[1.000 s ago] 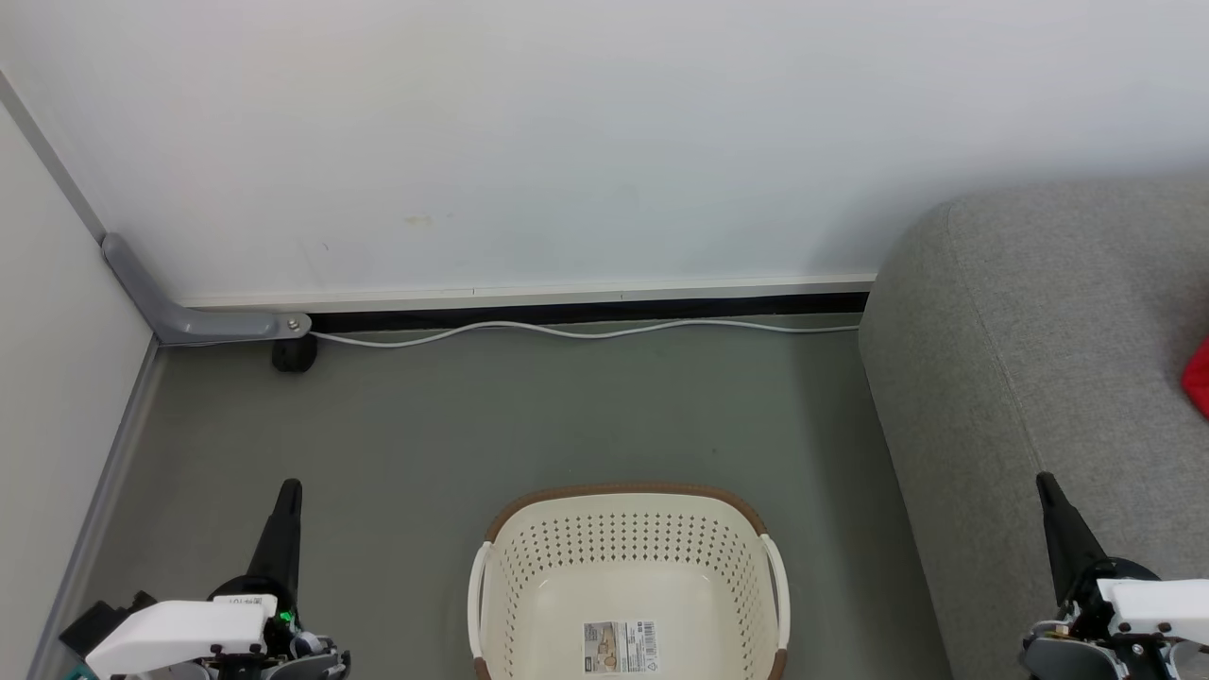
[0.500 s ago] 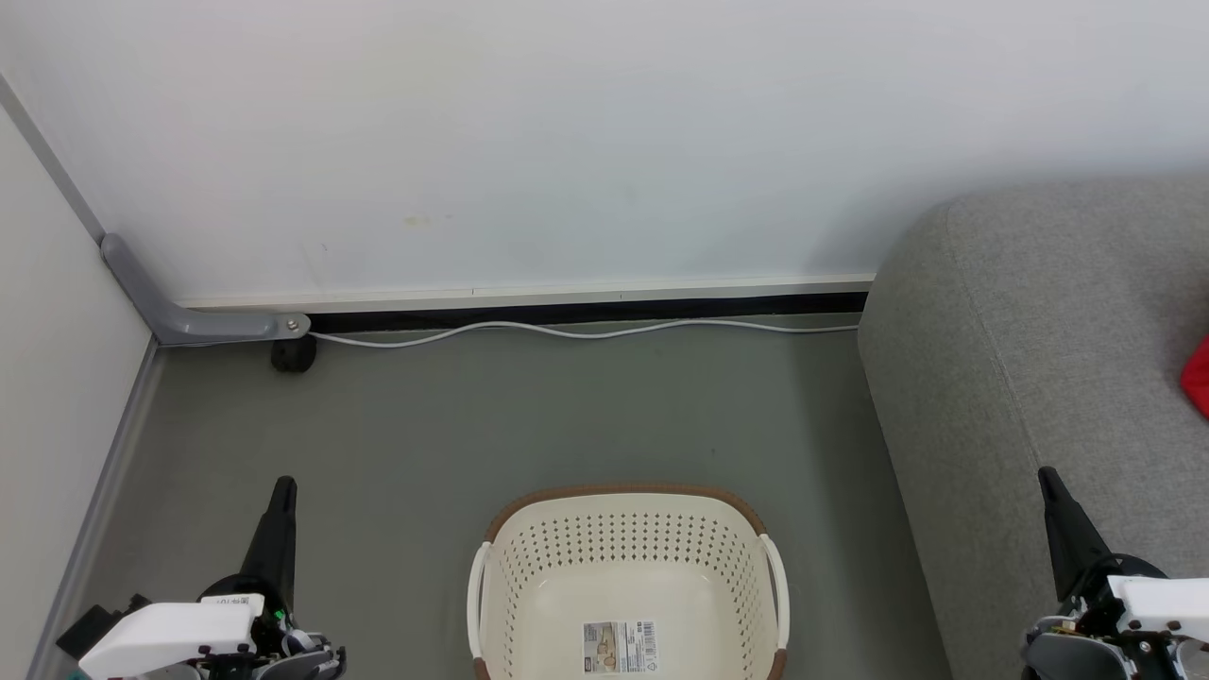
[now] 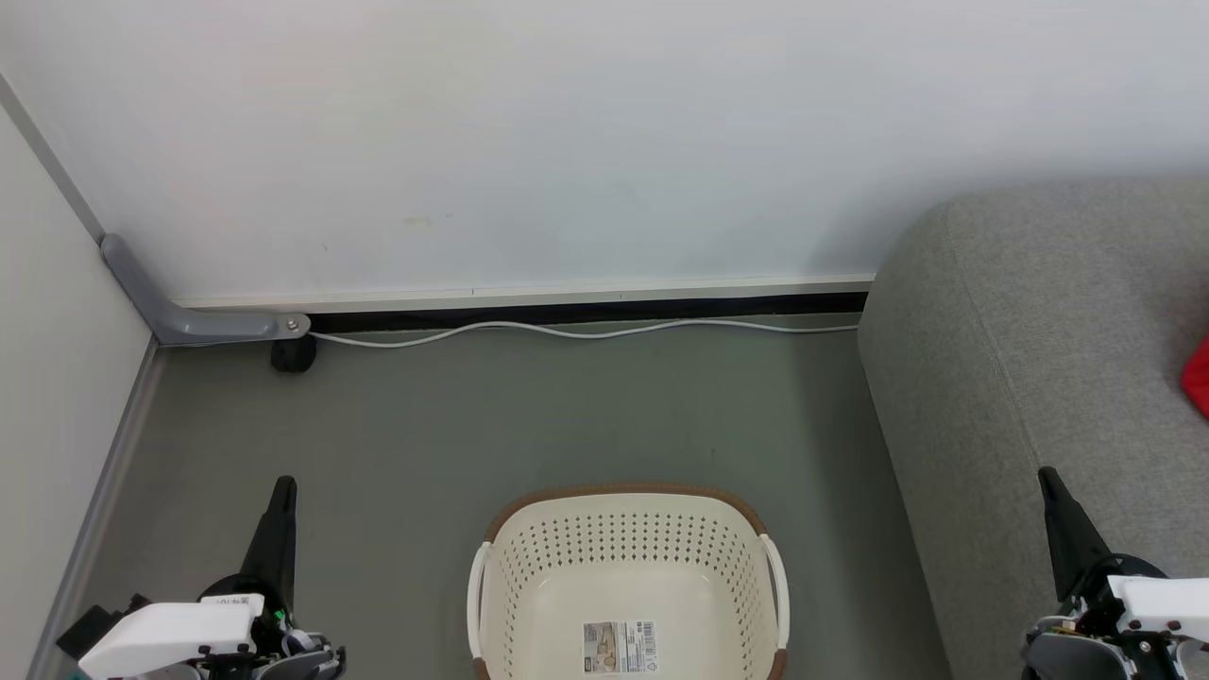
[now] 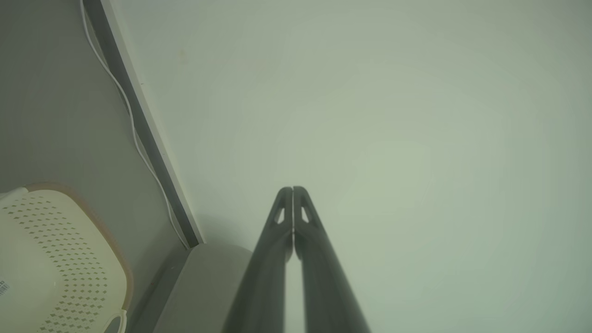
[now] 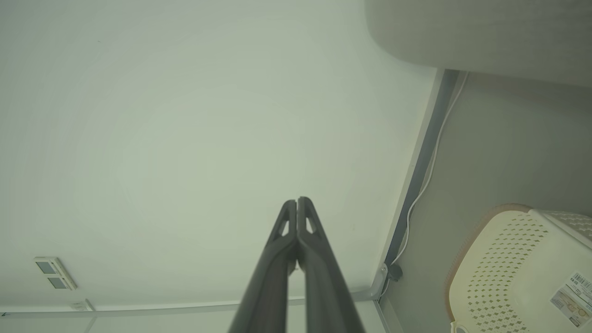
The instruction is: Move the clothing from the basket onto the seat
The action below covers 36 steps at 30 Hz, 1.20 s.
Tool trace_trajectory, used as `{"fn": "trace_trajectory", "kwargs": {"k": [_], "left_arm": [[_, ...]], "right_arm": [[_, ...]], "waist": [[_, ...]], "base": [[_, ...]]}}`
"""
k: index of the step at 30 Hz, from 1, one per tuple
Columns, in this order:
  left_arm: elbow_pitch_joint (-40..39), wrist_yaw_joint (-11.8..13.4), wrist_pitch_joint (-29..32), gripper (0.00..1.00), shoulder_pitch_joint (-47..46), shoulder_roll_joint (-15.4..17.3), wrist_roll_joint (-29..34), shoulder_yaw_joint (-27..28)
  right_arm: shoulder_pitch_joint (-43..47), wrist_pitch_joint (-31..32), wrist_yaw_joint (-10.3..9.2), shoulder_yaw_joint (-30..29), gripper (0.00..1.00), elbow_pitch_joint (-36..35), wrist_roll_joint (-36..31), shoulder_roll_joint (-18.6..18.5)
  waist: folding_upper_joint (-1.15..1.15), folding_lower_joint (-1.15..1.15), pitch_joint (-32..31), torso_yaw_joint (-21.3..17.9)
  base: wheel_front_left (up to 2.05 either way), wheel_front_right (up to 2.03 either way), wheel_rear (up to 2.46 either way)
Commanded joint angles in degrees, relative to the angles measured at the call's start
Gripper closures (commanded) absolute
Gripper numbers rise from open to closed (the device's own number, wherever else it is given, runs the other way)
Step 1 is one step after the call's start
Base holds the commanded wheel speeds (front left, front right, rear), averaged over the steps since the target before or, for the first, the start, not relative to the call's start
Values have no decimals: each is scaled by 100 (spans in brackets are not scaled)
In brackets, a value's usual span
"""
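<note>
The cream basket (image 3: 623, 543) with a brown rim stands on the floor at the bottom centre, with nothing inside but a label sticker on its bottom. It also appears as the basket (image 4: 55, 259) in the left wrist view and the basket (image 5: 518, 268) in the right wrist view. The grey seat (image 3: 1048, 378) fills the right side. A bit of red clothing (image 3: 1198, 376) lies on it at the right edge. My left gripper (image 3: 283, 486) is shut left of the basket, my right gripper (image 3: 1046, 475) shut over the seat's front. Both hold nothing, as the left gripper (image 4: 292, 188) and right gripper (image 5: 297, 200) wrist views confirm.
A white wall (image 3: 567, 142) runs across the back, with a white cable (image 3: 586, 331) along its base. A grey bracket (image 3: 189, 316) and a small black wheel (image 3: 293, 354) sit in the left corner. Grey floor (image 3: 529, 425) lies between basket and wall.
The left gripper and the right gripper have hardly moved. Both have stayed still over the last half second.
</note>
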Motion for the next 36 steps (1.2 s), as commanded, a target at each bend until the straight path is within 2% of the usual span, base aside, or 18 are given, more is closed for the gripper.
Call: {"fn": "trace_trajectory", "kwargs": {"k": [1,36], "left_arm": [[-165,-47,37,100,-334,77,-23,191],[-165,-47,37,100,-334,77,-24,191]], "right_arm": [[-207,44,25,93,100,-180,66,-59],[-207,43,25,94,100,-180,66,-59]], "waist": [[0,0,0,0],[0,0,0,0]], "base": [[0,0,0],[0,0,0]]}}
